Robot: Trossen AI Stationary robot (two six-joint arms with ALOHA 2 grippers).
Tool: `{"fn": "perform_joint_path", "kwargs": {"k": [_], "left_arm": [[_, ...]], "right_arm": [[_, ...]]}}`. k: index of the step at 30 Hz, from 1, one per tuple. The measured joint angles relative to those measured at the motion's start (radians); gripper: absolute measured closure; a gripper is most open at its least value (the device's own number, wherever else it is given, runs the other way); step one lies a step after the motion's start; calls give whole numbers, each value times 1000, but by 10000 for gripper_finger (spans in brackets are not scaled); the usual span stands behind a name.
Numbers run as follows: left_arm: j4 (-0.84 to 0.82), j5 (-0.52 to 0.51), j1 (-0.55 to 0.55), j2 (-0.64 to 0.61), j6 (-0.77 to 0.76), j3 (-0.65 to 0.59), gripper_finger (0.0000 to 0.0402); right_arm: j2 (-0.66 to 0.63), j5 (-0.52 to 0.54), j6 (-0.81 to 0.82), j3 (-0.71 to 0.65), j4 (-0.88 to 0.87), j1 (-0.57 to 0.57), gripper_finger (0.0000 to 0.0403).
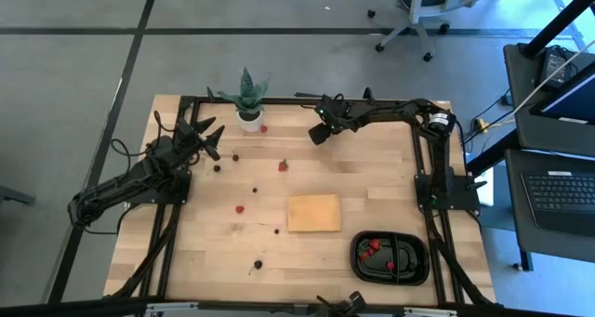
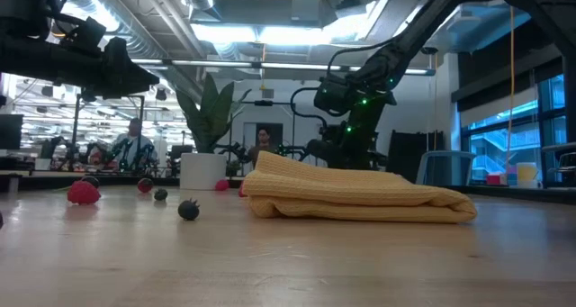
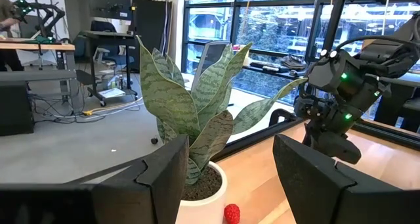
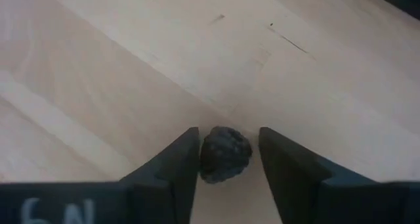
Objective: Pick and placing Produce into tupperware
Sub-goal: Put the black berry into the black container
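The left hand (image 1: 206, 137) waits over the worktop (image 1: 372, 182) at about ten o'clock, fingers apart and holding nothing, pointed at the potted snake plant (image 1: 248, 99). A red berry (image 3: 231, 213) lies at the pot's foot.

At about one o'clock the right hand (image 1: 319, 133) is low over the wood. In its wrist view a dark blackberry (image 4: 225, 154) sits squarely between its two fingers (image 4: 176, 159), with a thin gap on each side; the fingers are not yet gripping it. The berry is roundish, with no long axis to line up. The right hand is far nearer it, so the grasp seems to need only a straight squeeze.

The black tupperware tray (image 1: 416, 272), holding a few red strawberries (image 1: 372, 247), lies at about five o'clock, well apart from the right hand.
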Motion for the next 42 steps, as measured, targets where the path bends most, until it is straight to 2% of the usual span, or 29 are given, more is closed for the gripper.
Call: {"fn": "perform_joint_path", "kwargs": {"k": [6,14,21,26,30,34,39,42], "left_arm": [[0,0,0,0,0,0,186],[0,0,0,0,0,0,186],[0,0,0,0,0,0,186],[0,4,0,0,0,0,186],[-1,5,0,0,0,0,186],[-1,6,0,0,0,0,186],[-1,7,0,0,0,0,186],[-1,7,0,0,0,0,186]], "right_arm": [[0,1,-9,0,-1,0,303],[-12,-3,-26,0,-32,8,295],[-156,-33,-29,60,-296,66,305],[-314,-93,33,104,-577,152,300],[-472,-96,195,110,-812,269,303],[-624,-91,468,110,-1007,445,301],[-771,-81,884,57,-1083,725,301],[-798,-81,1107,1,-1080,893,301]]}}
